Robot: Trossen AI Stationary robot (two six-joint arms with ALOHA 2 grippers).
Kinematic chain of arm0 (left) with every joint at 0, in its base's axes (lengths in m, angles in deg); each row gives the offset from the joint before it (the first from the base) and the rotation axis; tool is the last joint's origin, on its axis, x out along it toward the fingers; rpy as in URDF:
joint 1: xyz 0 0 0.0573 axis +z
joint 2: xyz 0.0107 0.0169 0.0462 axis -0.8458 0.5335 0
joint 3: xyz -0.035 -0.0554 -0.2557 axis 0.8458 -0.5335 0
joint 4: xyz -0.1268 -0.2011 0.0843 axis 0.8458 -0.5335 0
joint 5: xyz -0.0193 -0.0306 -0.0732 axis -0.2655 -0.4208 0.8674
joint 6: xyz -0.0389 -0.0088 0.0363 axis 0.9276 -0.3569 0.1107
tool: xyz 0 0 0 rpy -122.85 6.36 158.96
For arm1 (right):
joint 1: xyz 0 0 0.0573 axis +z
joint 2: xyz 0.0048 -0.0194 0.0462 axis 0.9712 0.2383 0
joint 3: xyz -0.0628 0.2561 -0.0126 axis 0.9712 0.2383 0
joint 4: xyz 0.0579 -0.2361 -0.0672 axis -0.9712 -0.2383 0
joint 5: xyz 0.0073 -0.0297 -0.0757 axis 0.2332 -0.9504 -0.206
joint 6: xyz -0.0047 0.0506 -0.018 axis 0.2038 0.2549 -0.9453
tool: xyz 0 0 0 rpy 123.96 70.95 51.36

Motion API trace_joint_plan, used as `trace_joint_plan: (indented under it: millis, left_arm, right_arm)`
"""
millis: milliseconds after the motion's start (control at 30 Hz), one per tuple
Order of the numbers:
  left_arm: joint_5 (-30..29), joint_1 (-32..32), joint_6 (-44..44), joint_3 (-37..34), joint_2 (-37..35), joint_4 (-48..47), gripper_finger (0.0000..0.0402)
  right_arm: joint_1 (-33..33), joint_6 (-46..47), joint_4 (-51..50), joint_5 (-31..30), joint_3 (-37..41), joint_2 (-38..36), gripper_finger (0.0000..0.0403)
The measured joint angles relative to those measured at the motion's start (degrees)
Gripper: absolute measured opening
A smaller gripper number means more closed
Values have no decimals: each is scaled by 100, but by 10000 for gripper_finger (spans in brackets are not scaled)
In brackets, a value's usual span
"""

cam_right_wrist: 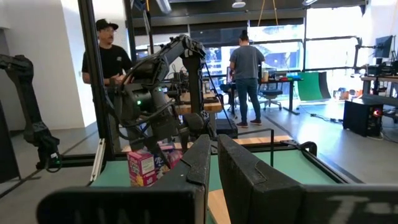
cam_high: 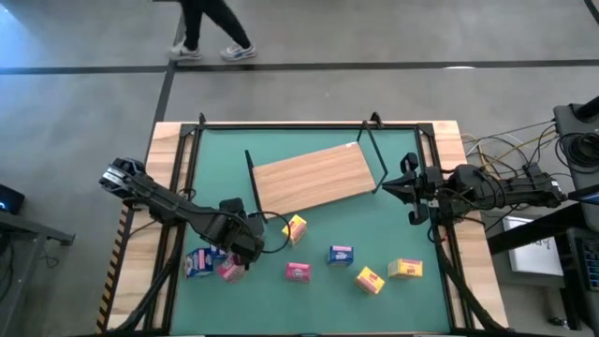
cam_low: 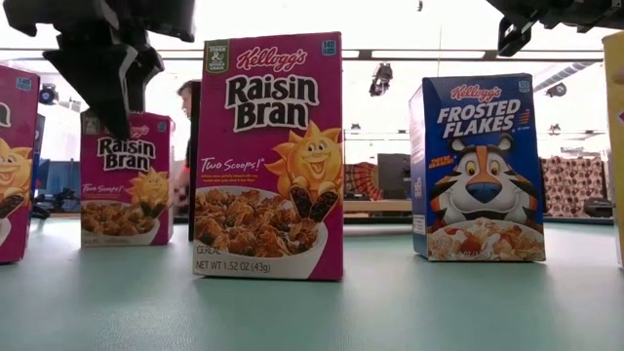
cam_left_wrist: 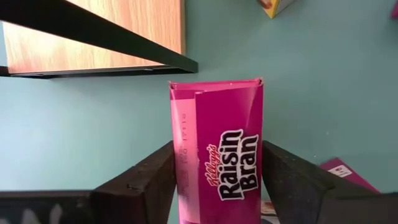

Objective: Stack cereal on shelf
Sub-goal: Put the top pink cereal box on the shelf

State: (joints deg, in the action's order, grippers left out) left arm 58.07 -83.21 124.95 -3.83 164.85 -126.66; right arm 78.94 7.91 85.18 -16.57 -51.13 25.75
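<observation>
Plainly, the task has hardly begun: the shelf (cam_high: 314,179), a light wooden board with black wire frames at its ends, lies flat and tilted on the green mat (cam_high: 412,309), and nothing rests on it. All the cereal that shows sits on the mat in front of it. A yellow box (cam_high: 296,228) is nearest the board; a blue box (cam_high: 341,255), a pink box (cam_high: 299,272) and two more yellow boxes (cam_high: 370,279) (cam_high: 405,270) spread toward the right side. At the left, two more blue boxes (cam_high: 199,263) and a pink box (cam_high: 229,270) sit close together by the left arm. Eight boxes can be counted from above; every one remains to be placed.

The left arm reaches diagonally from the table's left edge, and the left gripper (cam_left_wrist: 217,177) is part open around a pink Raisin Bran box (cam_left_wrist: 217,149), one finger on each side, near the board's front edge. The box still stands on the mat.

The right arm waits at the table's right edge, and the right gripper (cam_high: 412,192) points toward the board with its fingers close together, holding nothing.
</observation>
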Motion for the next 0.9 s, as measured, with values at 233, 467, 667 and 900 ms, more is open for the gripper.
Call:
trace_joint_plan:
  millis: [233,467,667,900]
  left_arm:
    - [-7,0,-61,-32,0,9,210]
    - [-2,0,-66,-32,1,8,190]
    - [7,0,-68,-32,0,7,170]
    - [17,0,-68,-2,0,-59,158]
  right_arm:
    - [-1,-38,-1,0,0,0,22]
    - [-1,-40,0,-2,0,0,22]
    - [-1,-35,-2,0,0,0,22]
    - [-1,-31,-2,0,0,0,22]
